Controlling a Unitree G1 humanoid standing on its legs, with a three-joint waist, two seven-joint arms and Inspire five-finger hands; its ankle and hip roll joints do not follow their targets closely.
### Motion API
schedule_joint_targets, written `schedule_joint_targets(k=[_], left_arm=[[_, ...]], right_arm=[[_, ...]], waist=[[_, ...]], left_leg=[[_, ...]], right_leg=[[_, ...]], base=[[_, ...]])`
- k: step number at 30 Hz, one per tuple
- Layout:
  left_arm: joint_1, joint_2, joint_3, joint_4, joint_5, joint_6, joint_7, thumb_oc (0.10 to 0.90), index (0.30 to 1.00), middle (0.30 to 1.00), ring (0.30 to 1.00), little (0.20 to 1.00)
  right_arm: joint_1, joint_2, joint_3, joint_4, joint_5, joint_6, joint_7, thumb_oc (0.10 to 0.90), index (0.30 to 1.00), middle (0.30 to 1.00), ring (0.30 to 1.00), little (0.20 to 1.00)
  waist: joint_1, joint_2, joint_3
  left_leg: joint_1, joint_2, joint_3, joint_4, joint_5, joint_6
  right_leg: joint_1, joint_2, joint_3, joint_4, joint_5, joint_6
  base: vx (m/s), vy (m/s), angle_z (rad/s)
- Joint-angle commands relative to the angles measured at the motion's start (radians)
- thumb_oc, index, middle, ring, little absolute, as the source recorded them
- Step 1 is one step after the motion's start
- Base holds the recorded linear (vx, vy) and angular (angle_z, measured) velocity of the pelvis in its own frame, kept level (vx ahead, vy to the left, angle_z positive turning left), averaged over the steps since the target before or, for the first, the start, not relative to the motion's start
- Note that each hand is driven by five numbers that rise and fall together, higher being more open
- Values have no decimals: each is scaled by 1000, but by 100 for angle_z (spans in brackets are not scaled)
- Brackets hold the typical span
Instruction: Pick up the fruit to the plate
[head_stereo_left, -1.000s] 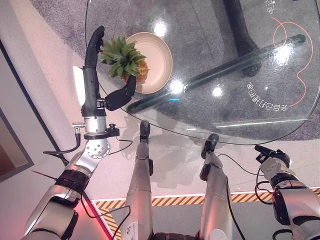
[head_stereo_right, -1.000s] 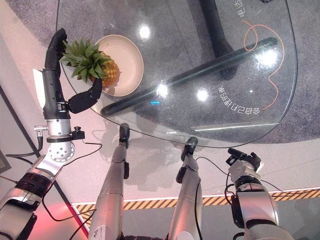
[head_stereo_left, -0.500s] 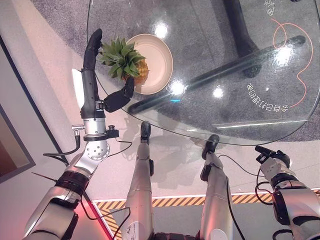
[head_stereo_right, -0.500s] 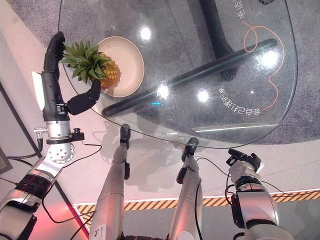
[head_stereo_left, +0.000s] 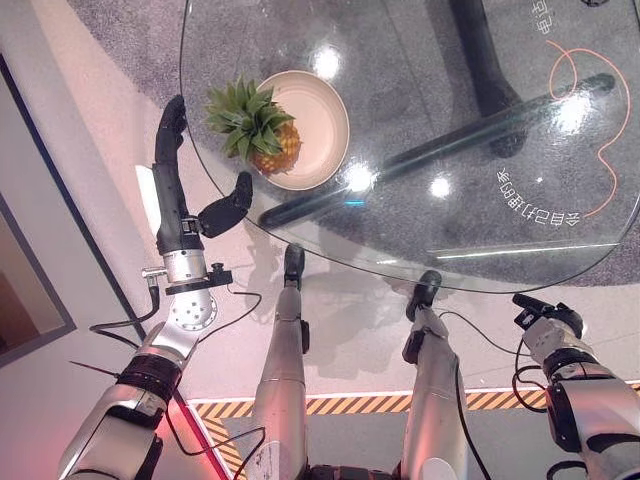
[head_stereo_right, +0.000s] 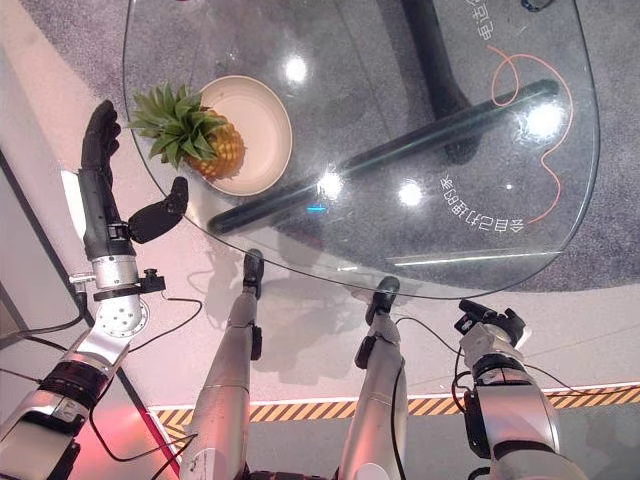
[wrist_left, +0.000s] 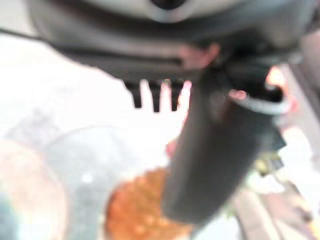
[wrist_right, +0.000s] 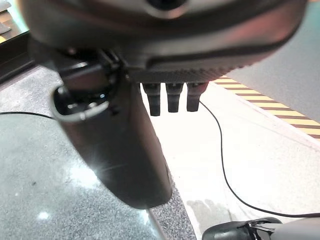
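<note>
Orange-bodied, green-crowned pineapple (head_stereo_left: 258, 132) lies on the round beige plate (head_stereo_left: 318, 110) near the glass table's (head_stereo_left: 480, 230) left edge (placing looks done), left hand (head_stereo_left: 178, 190) released, needing only withdrawal.

Glass table (head_stereo_left: 480, 150), beige plate (head_stereo_left: 315, 120)

You have an orange-yellow pineapple (head_stereo_left: 273, 152) with spiky green leaves on a cream plate (head_stereo_left: 318, 118). The clear glass worktop (head_stereo_left: 480, 230) carries an orange looping line over grey speckled carpet (head_stereo_left: 120, 20).
</note>
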Motion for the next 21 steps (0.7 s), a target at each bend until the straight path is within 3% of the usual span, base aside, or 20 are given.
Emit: schedule_joint_targets(k=[1, 7, 13, 18, 21], left_arm=[[-52, -8, 64, -34, 31, -65, 62, 800, 900, 900, 900, 900], [-41, -5, 61, -20, 23, -53, 56, 800, 900, 900, 900, 900], [-20, -12, 60, 29, -80, 22, 1, 800, 900, 900, 900, 900], [99, -61, 125, 108, -222, 113, -156, 800, 900, 900, 900, 900], [154, -91, 159, 187, -295, 124, -250, 800, 900, 900, 900, 900]], right_arm=[[54, -85, -21, -8, 9, -19, -14, 800, 900, 900, 900, 900], [56, -93, -22, -3, 7, -17, -13, 800, 900, 900, 900, 900], [75, -83, -20, -4, -20, -35, 51, 800, 900, 900, 900, 900], [184, -8, -5, -89, -116, -123, 211, 800, 900, 900, 900, 900], [246, 20, -12, -111, -168, -127, 235, 800, 900, 900, 900, 900]], waist=[[6, 9, -23], [11, 15, -23], [10, 13, -23], [5, -10, -23], [-1, -17, -23]], left_leg=[[20, -1, 16, 69, -106, 60], [38, 3, 19, 70, -113, 57], [74, 6, 25, 55, -114, 54], [232, 14, 49, -23, -99, 48], [325, 17, 61, -66, -88, 44]], right_leg=[[28, -10, -65, -83, 72, -31], [44, -16, -68, -79, 64, -28], [77, -14, -67, -90, 61, -30], [220, -10, -64, -159, 80, -19], [308, -10, -59, -195, 87, -14]], base=[[-33, 12, 0], [-6, 3, 0], [0, 0, 0], [5, -2, -1], [34, 21, -1]])
